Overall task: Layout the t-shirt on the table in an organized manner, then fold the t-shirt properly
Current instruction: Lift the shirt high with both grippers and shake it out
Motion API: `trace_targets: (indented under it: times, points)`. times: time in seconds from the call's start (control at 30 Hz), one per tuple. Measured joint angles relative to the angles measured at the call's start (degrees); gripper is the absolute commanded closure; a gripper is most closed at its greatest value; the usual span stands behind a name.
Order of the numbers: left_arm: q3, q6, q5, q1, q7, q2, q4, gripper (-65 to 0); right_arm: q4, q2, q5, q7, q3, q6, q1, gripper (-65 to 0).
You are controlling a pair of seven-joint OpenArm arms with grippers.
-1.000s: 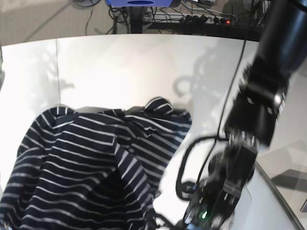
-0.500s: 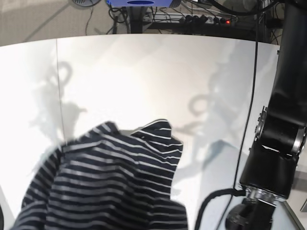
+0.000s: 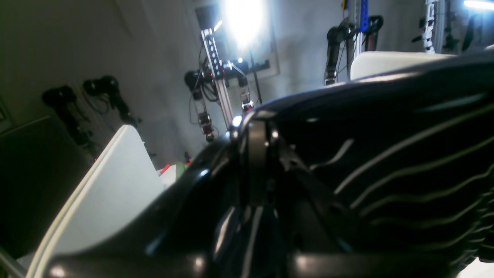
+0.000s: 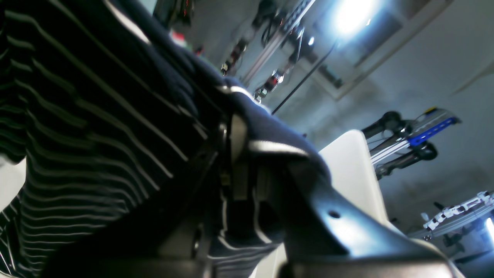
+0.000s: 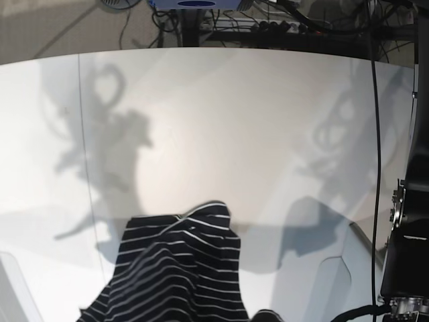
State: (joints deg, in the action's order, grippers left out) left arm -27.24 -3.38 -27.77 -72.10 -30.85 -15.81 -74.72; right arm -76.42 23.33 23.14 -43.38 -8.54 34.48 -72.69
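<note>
The dark navy t-shirt with thin white stripes is bunched at the near middle of the white table and runs out of the base view's bottom edge. In the left wrist view my left gripper is shut on a fold of the t-shirt, which drapes to its right. In the right wrist view my right gripper is shut on the t-shirt, which hangs to its left. Neither gripper shows in the base view. Both wrist views tilt up, with the table edge behind.
The black link of my left arm stands at the base view's right edge, with a cable running down beside it. A thin seam line crosses the table's left part. Cables and a power strip lie beyond the far edge.
The t-shirt has moved toward the near edge and drawn into a narrower bunch. The left arm has drawn back to the right and mostly left the base view.
</note>
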Motion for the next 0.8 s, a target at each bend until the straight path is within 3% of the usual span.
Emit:
trace_targets:
  times: [0.33, 0.47, 0.6, 0.8]
  points:
    - [-0.1, 0.8, -1.0, 0.0, -0.2, -0.7, 0.1, 0.0, 5.3, 0.2, 0.4, 2.1, -0.1, 0.5, 0.5, -0.6]
    - [-0.3, 0.8, -1.1, -0.2, -0.2, -0.7, -0.2, 0.0, 4.4, -0.2, -4.7, 1.1, -1.8, 0.3, 0.0, -0.6]
    - [-0.3, 0.7, -1.0, 0.1, -0.3, -0.6, -1.0, 0.0, 1.4, -0.3, -5.7, -1.5, -2.1, 0.3, 0.7, -0.6]
    - [0.0, 0.4, 0.0, 5.9, 0.1, -1.1, -2.8, 0.0, -0.6, 0.0, -5.9, 1.4, -1.6, -0.5, 9.0, -0.6]
